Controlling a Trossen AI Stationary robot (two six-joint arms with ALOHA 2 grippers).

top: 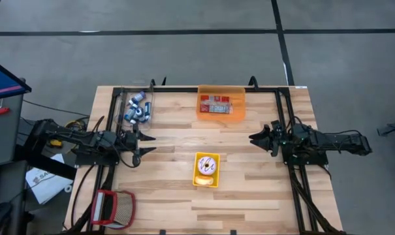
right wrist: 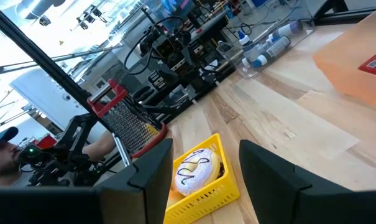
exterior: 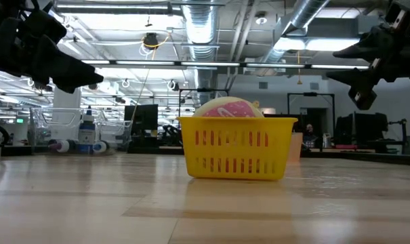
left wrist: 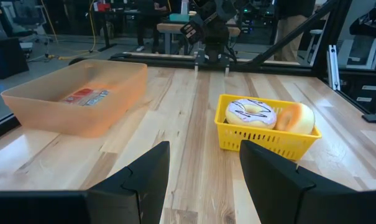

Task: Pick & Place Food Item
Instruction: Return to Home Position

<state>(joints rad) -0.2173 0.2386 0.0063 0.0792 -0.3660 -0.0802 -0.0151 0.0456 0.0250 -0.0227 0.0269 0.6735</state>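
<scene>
Left gripper [top: 147, 143] hovers at nine o'clock, jaws apart, empty. Transparent bin [top: 124, 101] with bottles [top: 137, 108] sits at ten. Yellow bin [top: 196, 171], holding donuts [top: 207, 164], lies just toward six. Right gripper [top: 256, 138] at three, jaws apart, empty.

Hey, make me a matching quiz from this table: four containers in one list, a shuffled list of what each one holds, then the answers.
Containers:
1. yellow bin
2. orange bin
3. transparent bin
4. red-rimmed mesh basket

Contents:
A. small bottles
B. nothing visible, only its own wire mesh
C. donuts
D. flat red packets

Pairs: 1-C, 2-D, 3-A, 4-B.
</scene>
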